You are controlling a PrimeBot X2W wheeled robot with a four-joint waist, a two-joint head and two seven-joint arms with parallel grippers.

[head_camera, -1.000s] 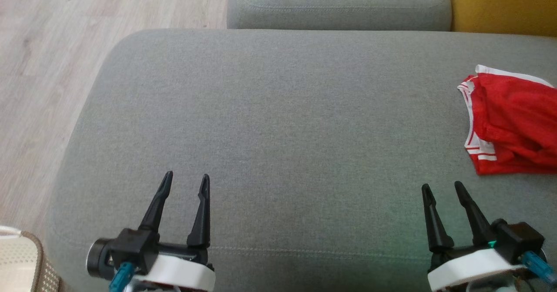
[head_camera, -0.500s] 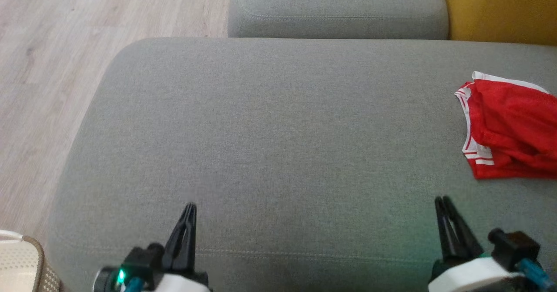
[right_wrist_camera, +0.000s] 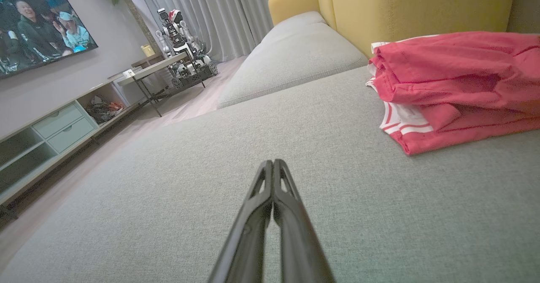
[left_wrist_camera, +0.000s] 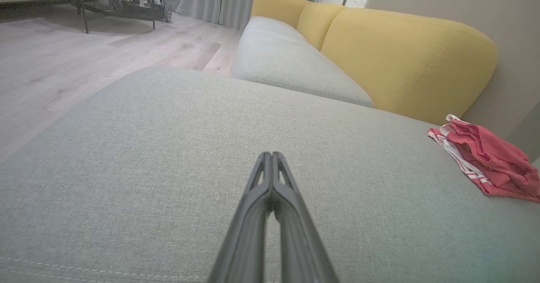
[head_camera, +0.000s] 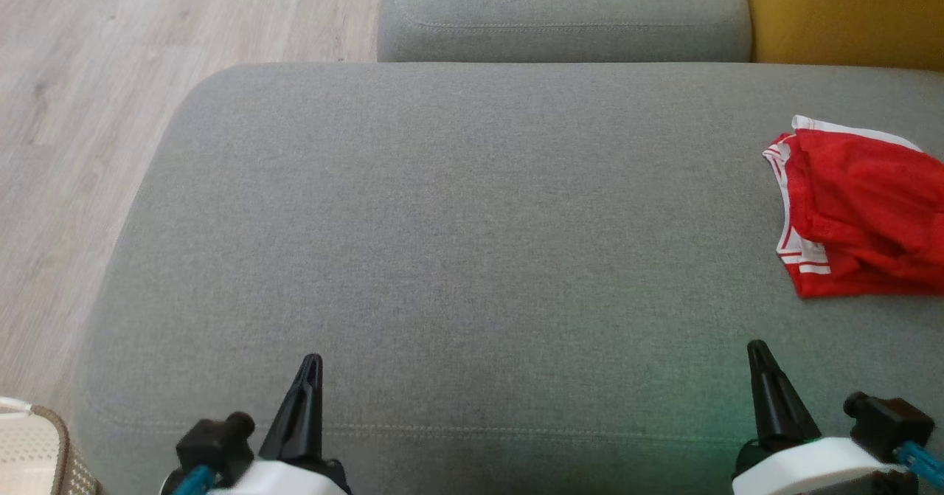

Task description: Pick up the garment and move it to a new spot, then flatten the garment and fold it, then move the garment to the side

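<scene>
The garment (head_camera: 863,215) is red with white striped trim and lies folded at the right edge of the grey cushion (head_camera: 472,244); it also appears as the garment (left_wrist_camera: 485,160) in the left wrist view and the garment (right_wrist_camera: 455,84) in the right wrist view. My left gripper (head_camera: 313,362) is shut and holds nothing, low over the cushion's front left. Over the front right my right gripper (head_camera: 757,349) is shut too, a short way in front of the garment and apart from it. Both pairs of fingers press together: left gripper (left_wrist_camera: 270,156), right gripper (right_wrist_camera: 273,163).
A second grey seat cushion (head_camera: 560,8) lies beyond, with a yellow backrest (head_camera: 841,15) at the far right. Wooden floor (head_camera: 81,111) runs along the left. A beige woven basket (head_camera: 37,451) sits at the lower left corner. A TV stand (right_wrist_camera: 55,135) and another robot (right_wrist_camera: 181,42) stand across the room.
Both grippers went from open to shut and dropped lower in the head view. The head camera shifted slightly; the garment stays where it lay.
</scene>
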